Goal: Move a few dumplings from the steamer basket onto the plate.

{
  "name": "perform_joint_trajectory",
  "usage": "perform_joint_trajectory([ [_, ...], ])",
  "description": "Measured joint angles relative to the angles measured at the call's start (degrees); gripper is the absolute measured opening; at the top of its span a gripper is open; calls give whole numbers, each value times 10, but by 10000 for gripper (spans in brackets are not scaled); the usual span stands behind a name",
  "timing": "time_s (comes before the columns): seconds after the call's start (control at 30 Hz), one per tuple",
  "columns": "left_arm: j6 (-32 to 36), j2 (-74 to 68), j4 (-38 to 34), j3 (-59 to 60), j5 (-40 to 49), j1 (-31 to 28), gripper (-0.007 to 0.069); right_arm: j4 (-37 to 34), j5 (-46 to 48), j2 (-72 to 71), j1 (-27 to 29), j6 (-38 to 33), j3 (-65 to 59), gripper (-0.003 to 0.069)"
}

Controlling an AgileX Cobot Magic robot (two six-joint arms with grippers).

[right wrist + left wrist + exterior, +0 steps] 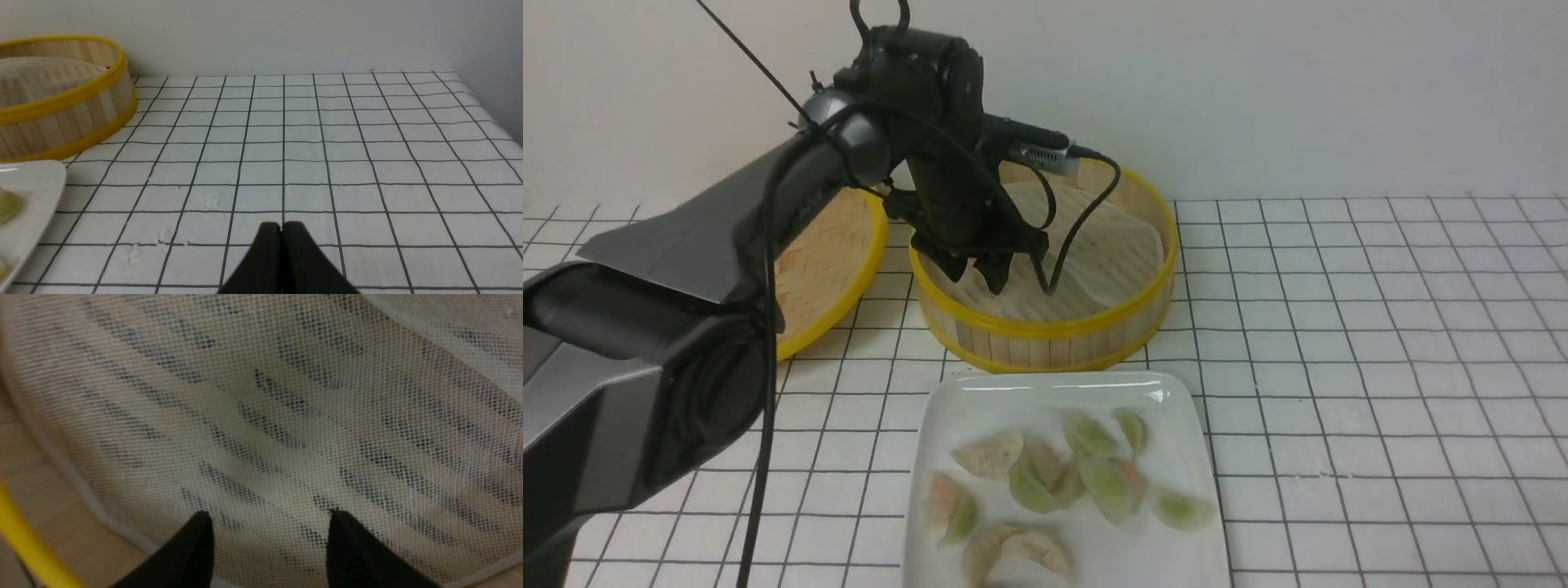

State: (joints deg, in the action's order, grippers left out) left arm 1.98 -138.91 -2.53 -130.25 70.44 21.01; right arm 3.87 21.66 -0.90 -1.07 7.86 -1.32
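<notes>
The steamer basket (1045, 331) stands at the back middle, its whitish mesh liner (286, 416) bare; no dumpling shows in it. My left gripper (974, 273) hangs open and empty inside the basket near its front left wall, its fingertips (202, 535) just above the liner. Several dumplings (1045, 482) lie on the white plate (947, 408) in front of the basket. My right gripper (282, 226) is shut and empty, low over the gridded table right of the plate; the right arm does not show in the front view. The basket (61, 118) and plate corner (36, 179) show in the right wrist view.
The shallow woven yellow-rimmed lid (829, 261) lies left of the basket, partly behind my left arm. A white wall closes the back. The gridded cloth (1380, 367) stretches to the right of the basket and plate.
</notes>
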Motion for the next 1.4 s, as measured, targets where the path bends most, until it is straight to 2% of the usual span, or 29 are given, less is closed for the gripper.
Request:
perform_joint_trajectory([
  [0.2,13,-10,-13,-2,0,1,474,0,0,0,0,0,0,-14],
  [0.47,9,-14,-13,10,0,4,479,0,0,0,0,0,0,-14],
  [0.63,-3,-13,-15,31,-4,5,458,0,0,0,0,0,0,-14],
  [0.73,-3,-13,-14,33,-4,5,386,0,0,0,0,0,0,-14],
  [0.77,-3,-13,-12,33,-4,5,324,0,0,0,0,0,0,-14],
  [0.8,-3,-13,-12,33,-4,5,311,0,0,0,0,0,0,-14],
  [0.87,-3,-13,-9,33,-3,5,132,0,0,0,0,0,0,-14],
  [0.9,-3,-12,-8,33,-3,5,76,0,0,0,0,0,0,-14],
  [0.97,-3,-12,-10,31,-2,5,20,0,0,0,0,0,0,-14],
  [1.27,-3,-2,-11,-80,2,5,-6,0,0,0,0,0,0,-14],
  [1.4,-3,21,-13,-86,2,5,-6,0,0,0,0,0,0,-14],
])
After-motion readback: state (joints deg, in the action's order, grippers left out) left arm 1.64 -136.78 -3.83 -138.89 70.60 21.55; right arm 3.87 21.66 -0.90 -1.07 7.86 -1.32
